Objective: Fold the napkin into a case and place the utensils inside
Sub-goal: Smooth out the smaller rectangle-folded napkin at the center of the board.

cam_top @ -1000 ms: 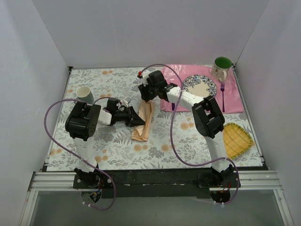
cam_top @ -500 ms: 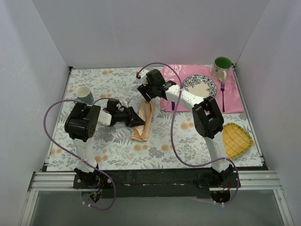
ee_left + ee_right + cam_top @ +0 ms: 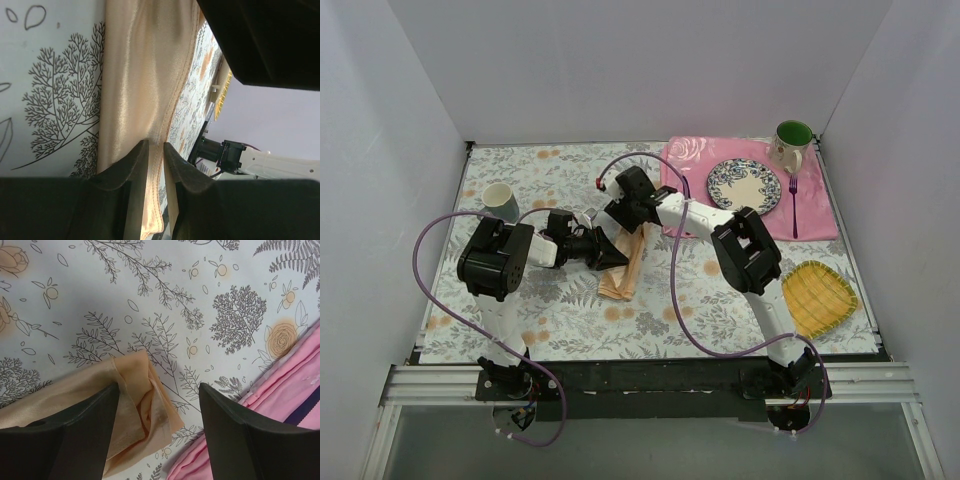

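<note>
The peach-orange napkin [image 3: 625, 262] lies folded into a narrow case on the floral tablecloth. My left gripper [image 3: 612, 252] is shut on its stitched long edge; in the left wrist view the fingers [image 3: 137, 165] pinch the hem of the napkin [image 3: 140, 75]. My right gripper [image 3: 620, 216] hovers open over the far end of the case. In the right wrist view the layered end of the napkin [image 3: 132, 375] sits between the spread jaws of the gripper [image 3: 159, 390]. The purple fork [image 3: 793, 205] lies on the pink placemat [image 3: 815, 215]. A dark sliver of the knife [image 3: 306, 409] shows beside pink cloth.
A patterned plate [image 3: 745, 185] and a green-lined mug [image 3: 792, 143] stand on the placemat. A pale cup [image 3: 500, 200] is at the left. A yellow ribbed mat [image 3: 820, 295] lies at the right. White walls enclose three sides.
My right gripper has moved lower over the napkin's far end, and its jaws have widened. The left gripper keeps its pinch unmoved.
</note>
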